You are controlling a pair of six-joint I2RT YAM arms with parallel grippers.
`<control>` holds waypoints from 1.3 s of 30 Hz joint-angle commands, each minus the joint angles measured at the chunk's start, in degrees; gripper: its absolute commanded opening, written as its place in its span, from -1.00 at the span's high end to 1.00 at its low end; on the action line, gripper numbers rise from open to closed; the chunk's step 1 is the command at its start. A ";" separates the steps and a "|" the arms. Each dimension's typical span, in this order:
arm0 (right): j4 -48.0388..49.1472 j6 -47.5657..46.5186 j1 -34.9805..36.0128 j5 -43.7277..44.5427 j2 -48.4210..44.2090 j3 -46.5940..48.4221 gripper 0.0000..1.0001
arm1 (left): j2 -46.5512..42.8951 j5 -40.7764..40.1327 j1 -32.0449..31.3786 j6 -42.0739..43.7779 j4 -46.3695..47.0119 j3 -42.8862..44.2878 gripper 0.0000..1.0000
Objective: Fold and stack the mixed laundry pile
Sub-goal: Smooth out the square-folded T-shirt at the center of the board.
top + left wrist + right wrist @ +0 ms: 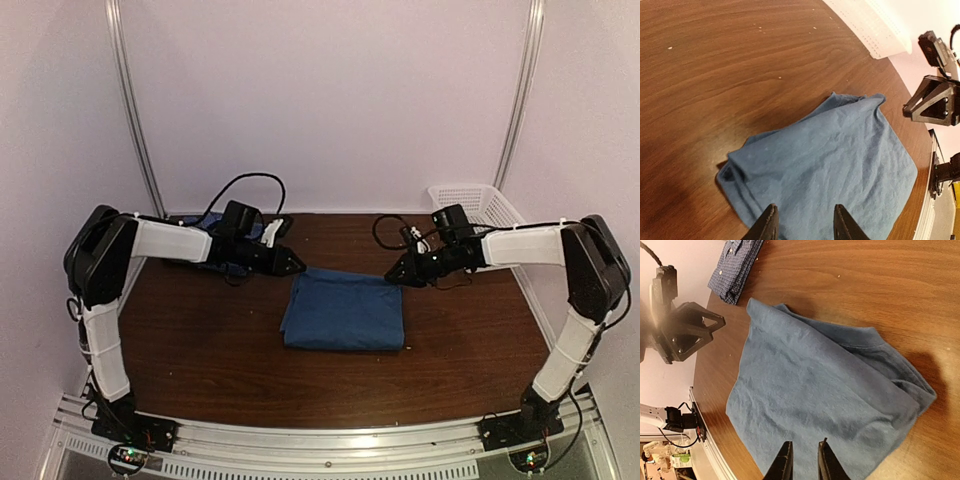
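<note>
From above, a folded plain teal-blue cloth t-shirt is seen lying flat on the brown wooden table. Its far corners are just under the tips of the left gripper and right gripper.

In the left wrist view, the left fingers are spread apart and empty over the t-shirt's edge.

In the right wrist view, the right fingers are parted narrowly with nothing clamped between them, and the t-shirt is spread beyond their tips. A folded blue-and-white checked collared shirt is seen well past it.

- Left arm: extended inward from a raised elbow; left pincer is held with jaws parted.
- Right arm: extended inward likewise; right pincer is held with jaws narrowly parted.
</note>
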 commanded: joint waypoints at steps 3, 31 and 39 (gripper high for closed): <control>3.99 -0.92 -0.20 -1.91 12.18 7.48 0.67 | 9.83 4.79 -0.79 -1.85 6.35 7.74 0.25; 1.72 2.19 -6.12 -0.24 -7.99 -11.83 0.32 | 0.44 -14.05 -9.25 9.82 -15.98 16.63 0.04; 15.11 7.72 -7.51 -4.94 -6.53 -23.11 0.41 | 13.12 -17.34 -21.64 9.33 -22.65 28.70 0.07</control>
